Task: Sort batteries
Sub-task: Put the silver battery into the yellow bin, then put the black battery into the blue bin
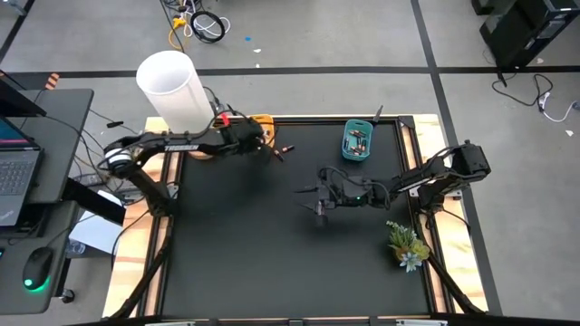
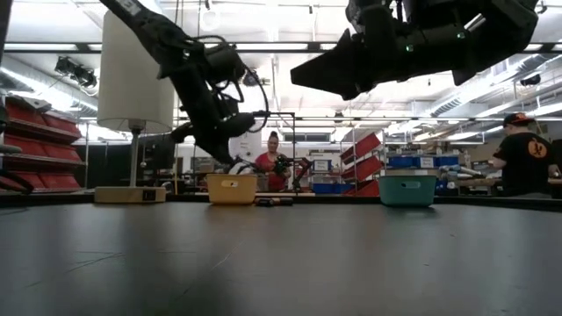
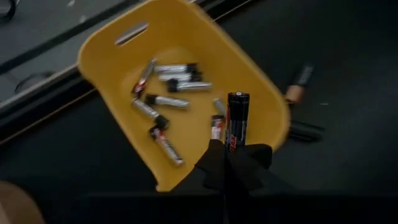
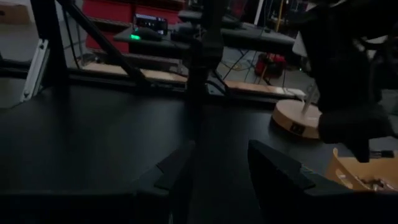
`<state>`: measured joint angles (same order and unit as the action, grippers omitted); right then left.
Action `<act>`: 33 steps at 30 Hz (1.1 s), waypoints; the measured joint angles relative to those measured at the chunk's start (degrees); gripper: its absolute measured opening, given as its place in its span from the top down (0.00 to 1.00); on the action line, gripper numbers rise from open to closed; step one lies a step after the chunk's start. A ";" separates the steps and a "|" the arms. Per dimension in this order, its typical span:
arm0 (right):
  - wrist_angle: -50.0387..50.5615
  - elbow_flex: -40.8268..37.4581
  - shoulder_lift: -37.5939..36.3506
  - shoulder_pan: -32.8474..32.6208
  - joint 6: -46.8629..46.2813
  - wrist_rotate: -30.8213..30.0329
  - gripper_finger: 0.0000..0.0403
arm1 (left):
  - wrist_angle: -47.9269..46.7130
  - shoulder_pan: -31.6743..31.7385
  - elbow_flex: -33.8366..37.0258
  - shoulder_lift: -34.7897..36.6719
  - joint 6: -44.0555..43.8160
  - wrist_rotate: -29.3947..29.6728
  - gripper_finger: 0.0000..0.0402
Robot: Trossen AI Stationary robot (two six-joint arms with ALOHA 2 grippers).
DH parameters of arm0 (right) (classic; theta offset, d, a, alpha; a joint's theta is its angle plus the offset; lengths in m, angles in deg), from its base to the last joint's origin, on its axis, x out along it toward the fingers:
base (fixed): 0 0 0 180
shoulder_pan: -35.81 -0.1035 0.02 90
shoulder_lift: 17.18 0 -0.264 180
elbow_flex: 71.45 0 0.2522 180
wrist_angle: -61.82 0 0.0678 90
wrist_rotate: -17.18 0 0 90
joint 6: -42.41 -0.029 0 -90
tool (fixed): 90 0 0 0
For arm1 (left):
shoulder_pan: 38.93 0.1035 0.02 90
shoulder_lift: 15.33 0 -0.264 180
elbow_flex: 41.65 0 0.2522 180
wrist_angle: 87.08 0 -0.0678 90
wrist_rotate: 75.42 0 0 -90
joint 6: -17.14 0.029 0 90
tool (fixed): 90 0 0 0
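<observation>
Left wrist view: left gripper (image 3: 235,163) clamps a slim black battery (image 3: 237,119) upright over the yellow plastic bin (image 3: 261,93) of silver batteries (image 3: 168,101); right gripper (image 1: 320,201) hangs mid-table, fingers apart.

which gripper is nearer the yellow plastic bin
Left. The left gripper hangs right over the yellow plastic bin, shut on a dark cylindrical battery. The right gripper sits open over the table's middle, well away from it.
</observation>
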<state>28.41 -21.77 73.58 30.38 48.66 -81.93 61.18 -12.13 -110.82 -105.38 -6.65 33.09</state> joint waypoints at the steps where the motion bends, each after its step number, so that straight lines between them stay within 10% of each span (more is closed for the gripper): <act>1: 0.56 0.00 0.00 0.04 -0.01 0.00 0.61 | -1.28 0.51 -0.87 -0.91 -0.66 0.30 0.99; 16: 1.41 0.00 -0.02 0.27 1.60 1.73 0.61 | -4.41 1.95 -6.43 -4.64 0.46 -0.43 0.67; 33: 8.48 0.00 -0.07 0.74 3.51 -2.14 0.61 | -4.03 -16.79 -14.72 -4.15 16.04 4.16 0.65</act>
<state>36.90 -21.77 73.51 31.13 52.17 -84.07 57.15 -28.92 -125.54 -109.53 9.39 37.25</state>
